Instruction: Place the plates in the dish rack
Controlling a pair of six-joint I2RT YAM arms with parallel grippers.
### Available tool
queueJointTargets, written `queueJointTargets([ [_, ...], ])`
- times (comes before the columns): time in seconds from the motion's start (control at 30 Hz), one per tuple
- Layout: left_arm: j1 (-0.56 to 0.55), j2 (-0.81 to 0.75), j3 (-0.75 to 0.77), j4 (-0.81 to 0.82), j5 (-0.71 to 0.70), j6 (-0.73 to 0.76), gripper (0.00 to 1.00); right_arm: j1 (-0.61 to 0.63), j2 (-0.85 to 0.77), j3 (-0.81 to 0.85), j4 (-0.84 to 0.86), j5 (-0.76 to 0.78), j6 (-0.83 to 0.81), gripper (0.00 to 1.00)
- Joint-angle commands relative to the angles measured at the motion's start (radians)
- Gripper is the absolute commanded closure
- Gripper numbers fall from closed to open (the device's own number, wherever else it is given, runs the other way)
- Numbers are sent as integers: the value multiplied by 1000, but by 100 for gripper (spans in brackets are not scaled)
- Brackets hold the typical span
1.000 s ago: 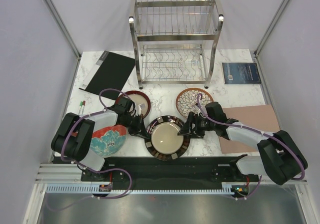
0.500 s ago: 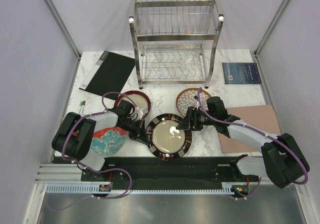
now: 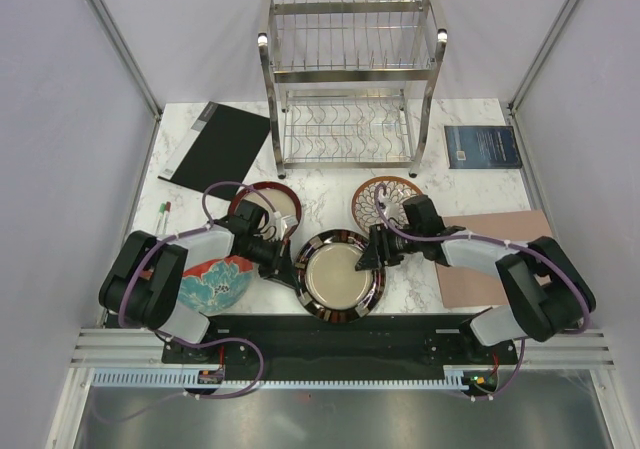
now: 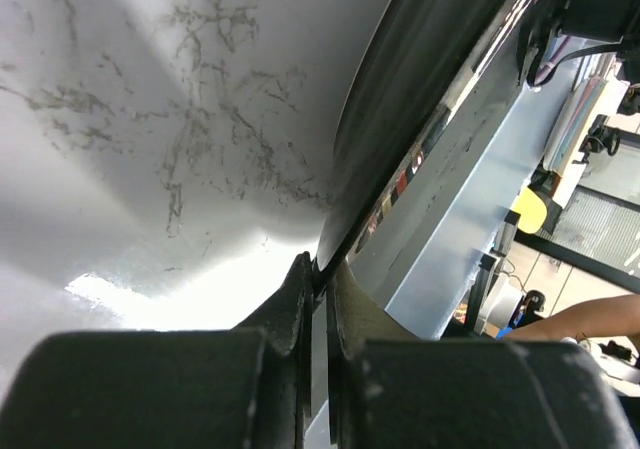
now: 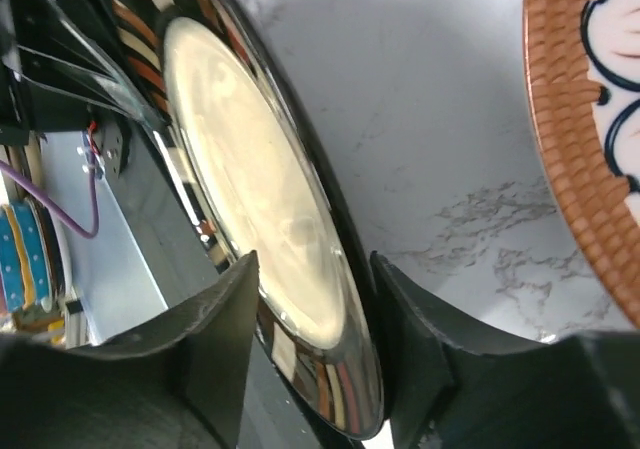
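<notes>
While the black-checked plate (image 3: 338, 279) lies near the front of the table (image 3: 325, 184), well apart from the dish rack (image 3: 350, 79), the left gripper (image 4: 318, 269) is pinched almost closed on its left rim; the right gripper (image 5: 312, 304) is closing on the opposite rim, jaws part-spread with the plate's curved edge in the gap between them; the brown plate (image 5: 570, 119) lies flat just beyond the right gripper, not touching the held plate.

The left arm (image 3: 195, 241) covers part of the round red plate with teal flowers (image 3: 230, 284) near the tabletop's left edge. The left wrist view shows the round black-checked, beige-centred plate (image 4: 420, 99) only as a dark blurred rim. The right wrist view crops the round brown white-petalled plate (image 5: 590, 119).
</notes>
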Motion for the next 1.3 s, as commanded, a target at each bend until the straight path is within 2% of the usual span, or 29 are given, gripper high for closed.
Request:
queueJointTargets([
  [0.0, -19, -32, 65, 167, 98, -6, 98, 39, 52, 108, 113, -239, -14, 48],
  [0.2, -19, 2, 78, 162, 46, 30, 98, 44, 49, 133, 134, -337, -8, 61],
  [0.23, -19, 7, 78, 161, 38, 35, 98, 45, 43, 134, 119, -343, -11, 69],
  [0.3, -17, 11, 85, 152, 15, 50, 98, 45, 20, 142, 96, -352, -32, 76],
  [0.37, -13, 11, 96, 126, -3, 61, 98, 45, -15, 169, 17, -348, -67, 97],
  [0.4, -10, 8, 99, 118, -26, 70, 98, 45, -29, 180, -25, -339, -113, 100],
  [0.47, 6, -9, 108, 84, -48, 81, 92, 44, -78, 212, -114, -326, -133, 100],
  [0.53, 36, -22, 137, 39, -64, 118, 74, 44, -110, 238, -186, -320, -150, 100],
  [0.57, 50, -41, 169, -23, -66, 138, 57, 42, -138, 269, -209, -320, -150, 100],
  [0.67, 134, -99, 234, -86, -81, 196, 41, 33, -196, 347, -301, -308, -159, 100],
  [0.73, 171, -133, 271, -169, -98, 264, 36, 30, -219, 395, -391, -291, -199, 100],
  [0.77, 179, -147, 309, -198, -107, 280, 30, 25, -231, 453, -421, -268, -219, 100],
  [0.83, 197, -199, 348, -247, -135, 304, 25, 16, -236, 566, -540, -233, -303, 100],
  [0.87, 202, -216, 395, -259, -176, 307, 19, 9, -232, 612, -588, -167, -337, 100],
  [0.93, 216, -253, 446, -292, -239, 314, 12, -1, -209, 753, -714, -72, -392, 100],
  [1.07, 279, -296, 588, -292, -411, 327, 2, -44, -163, 945, -763, 129, -426, 100],
  [1.17, 337, -331, 677, -238, -379, 325, 0, -74, -85, 1076, -768, 197, -422, 100],
  [1.27, 357, -374, 691, -158, -339, 357, 0, -120, 11, 1194, -755, 203, -371, 100],
])
